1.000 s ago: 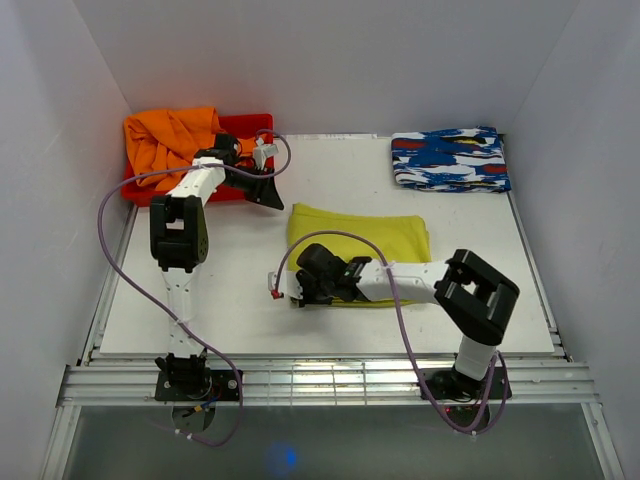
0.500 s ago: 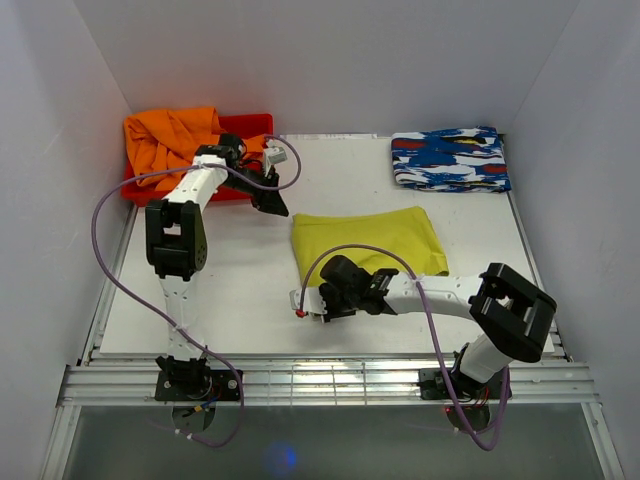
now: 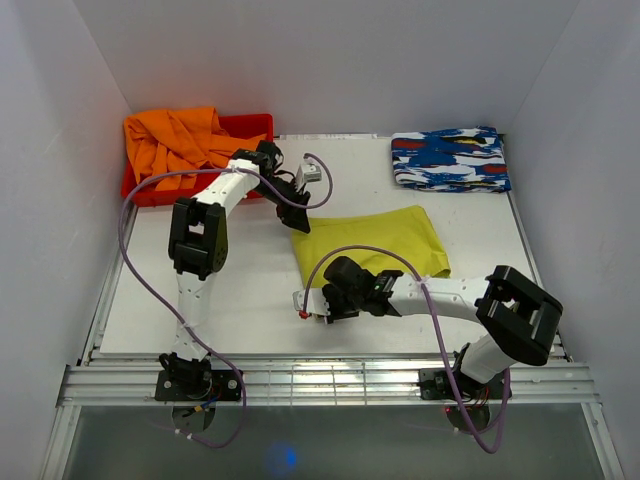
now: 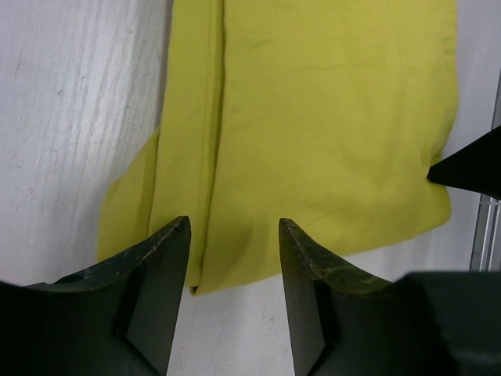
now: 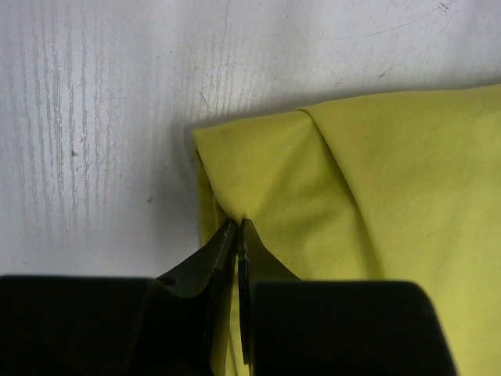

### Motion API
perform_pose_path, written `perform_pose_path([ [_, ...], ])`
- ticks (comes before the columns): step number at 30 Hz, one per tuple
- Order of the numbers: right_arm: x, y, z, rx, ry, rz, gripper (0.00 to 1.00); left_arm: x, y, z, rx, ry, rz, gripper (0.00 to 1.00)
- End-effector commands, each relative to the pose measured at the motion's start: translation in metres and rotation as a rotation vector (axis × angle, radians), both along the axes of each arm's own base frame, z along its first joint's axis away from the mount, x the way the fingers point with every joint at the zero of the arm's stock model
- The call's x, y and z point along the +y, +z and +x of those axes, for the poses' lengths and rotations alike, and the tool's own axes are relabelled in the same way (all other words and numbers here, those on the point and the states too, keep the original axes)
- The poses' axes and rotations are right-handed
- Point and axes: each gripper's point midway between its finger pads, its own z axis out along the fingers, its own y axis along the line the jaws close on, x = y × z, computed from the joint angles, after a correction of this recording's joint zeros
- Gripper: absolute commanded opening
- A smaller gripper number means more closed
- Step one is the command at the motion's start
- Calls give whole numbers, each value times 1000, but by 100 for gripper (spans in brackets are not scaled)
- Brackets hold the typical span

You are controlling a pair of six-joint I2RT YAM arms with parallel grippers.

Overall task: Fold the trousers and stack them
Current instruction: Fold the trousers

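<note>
Now the trousers [image 3: 385, 240] are lying left-to-right across the bench [image 3: 230, 290]. Right fingers [image 5: 202, 270] are pinching their near-left corner; left fingers [image 4: 156, 286] are hovering open.

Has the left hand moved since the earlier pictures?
Yes. In the top view the left hand has moved right, away from the red bin, and now hangs over the far left corner of the trousers.
</note>
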Motion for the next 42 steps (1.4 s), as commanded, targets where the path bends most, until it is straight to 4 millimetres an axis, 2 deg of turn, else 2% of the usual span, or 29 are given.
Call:
perform_pose_path([
  [1,-7,1,-3,9,-8,-5,8,2,6,16,-67,20,0,60],
  [6,-8,1,-3,11,-12,-12,8,6,-4,12,-49,1,21,57],
  [16,-10,-1,-4,21,-29,-14,8,17,-12,-24,27,-83,37,51],
  [19,-11,-1,-4,19,-30,-14,8,19,-15,-27,39,-85,42,48],
  [21,-12,-2,-5,22,-29,-16,8,19,-17,-26,37,-86,48,42],
  [23,-12,-2,-5,23,-28,-15,8,23,-20,-21,32,-73,58,34],
  [27,-16,-5,-9,29,-17,-21,8,33,-23,7,-8,5,75,27],
  [28,-16,-4,-9,31,-16,-17,8,36,-18,16,-25,21,67,25],
  [34,-19,-6,-15,51,-5,-20,8,41,-12,29,-79,21,68,0],
  [37,-19,-7,-14,49,-9,-21,8,42,-9,24,-82,-3,65,2],
  [40,-18,-6,-14,48,-10,-18,8,43,-5,10,-51,-36,50,20],
  [42,-18,-7,-14,50,-9,-19,8,44,-8,-2,-29,-59,42,26],
])
